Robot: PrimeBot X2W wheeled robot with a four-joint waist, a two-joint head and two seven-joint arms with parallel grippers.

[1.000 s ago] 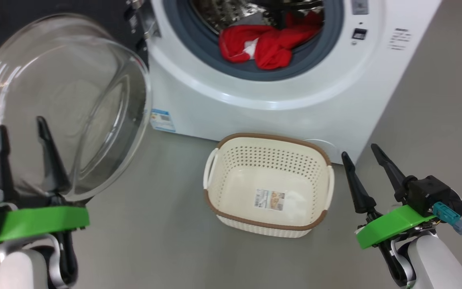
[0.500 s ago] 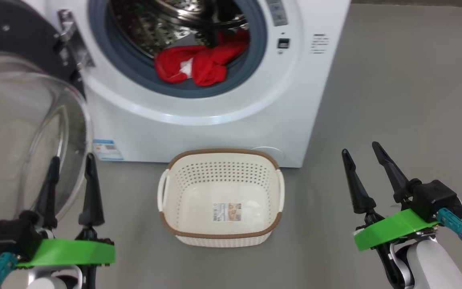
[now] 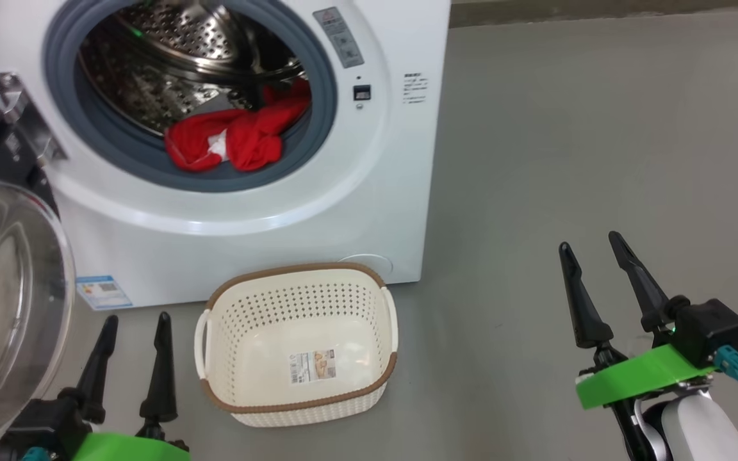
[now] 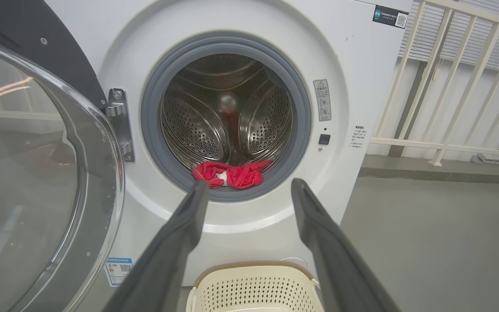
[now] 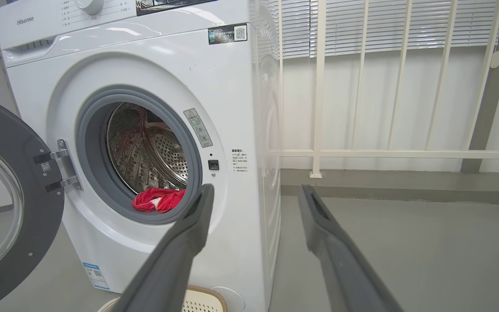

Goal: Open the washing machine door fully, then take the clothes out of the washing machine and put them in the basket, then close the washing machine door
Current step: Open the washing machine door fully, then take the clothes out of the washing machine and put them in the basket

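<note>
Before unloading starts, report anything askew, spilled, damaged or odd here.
Nothing stands out. The washing machine door hangs open, the red clothes lie at the front edge of the drum, and the basket stands upright and empty before the washing machine.

Light bright, even, diffuse across views. Floor (image 3: 567, 160) uniformly lit; faint soft shadow beside basket (image 3: 292, 269). Steel drum (image 3: 170, 70) throws sharp specular glints. Glass of washing machine door (image 3: 4, 307) carries pale reflections, and warm streak in left wrist view. Daylight through blinds (image 5: 405, 21); glare patch on top of washing machine (image 5: 145, 30). Wide-angle distortion: railing (image 4: 448, 147) bars fan, lean toward frame edge. Fingers (image 4: 327, 247) of left gripper (image 4: 248, 184) and right gripper (image 5: 256, 186) soft, out of focus. Head view sharp.
</note>
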